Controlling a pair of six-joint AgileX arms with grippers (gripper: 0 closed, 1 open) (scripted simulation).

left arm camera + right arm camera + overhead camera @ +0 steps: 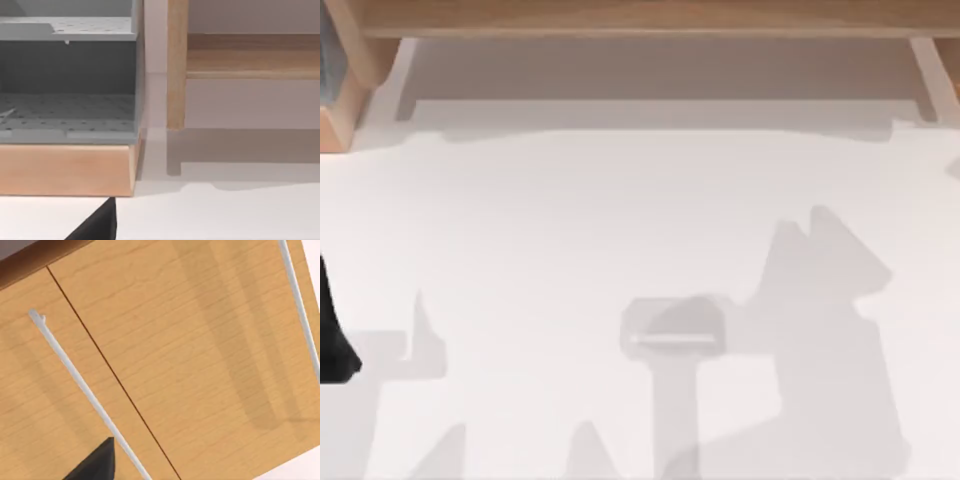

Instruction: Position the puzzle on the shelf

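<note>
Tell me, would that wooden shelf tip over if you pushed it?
Probably not: the shelf is a long board on side posts, so it likely stands steady. It looks stiff and wooden, probably heavy.

Bright, even light; soft grey shadows fall across the table

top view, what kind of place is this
Probably a simulated home or workshop bench: a white table with a wooden shelf along its far edge, a grey pegboard rack on a wooden base beside it, and wooden cabinet doors with bar handles.
</note>
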